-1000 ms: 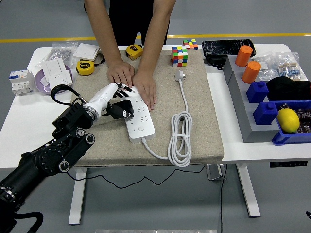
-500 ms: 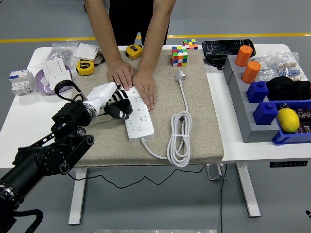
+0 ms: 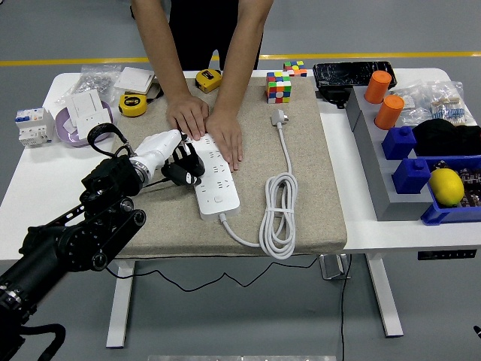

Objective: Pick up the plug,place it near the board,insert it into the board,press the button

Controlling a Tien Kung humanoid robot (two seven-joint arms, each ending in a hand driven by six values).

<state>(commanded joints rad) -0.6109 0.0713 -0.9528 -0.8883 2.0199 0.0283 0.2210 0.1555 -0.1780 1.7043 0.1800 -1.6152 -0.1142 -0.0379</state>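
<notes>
A white power strip (image 3: 216, 183) lies on the beige mat (image 3: 301, 195), its cable coiled (image 3: 277, 216) to the right and ending in a white plug (image 3: 279, 117). A person at the far side presses both hands (image 3: 224, 138) flat on the strip's far end. My left hand (image 3: 179, 162), white with black fingers, is curled on a black plug (image 3: 188, 172). It holds the plug against the strip's left edge, near its middle sockets. Whether the pins are in a socket is hidden by the fingers.
Two yellow tape measures (image 3: 132, 104), white sockets (image 3: 84, 111) and a breaker (image 3: 32, 125) lie at the back left. A colour cube (image 3: 277, 87) stands at the mat's far edge. Blue bins (image 3: 421, 177), orange cylinders (image 3: 388, 111) and a yellow ball (image 3: 445, 186) fill the right side.
My left arm has barely moved, keeping the black plug at the strip's left edge. The person's hands have stayed on the strip.
</notes>
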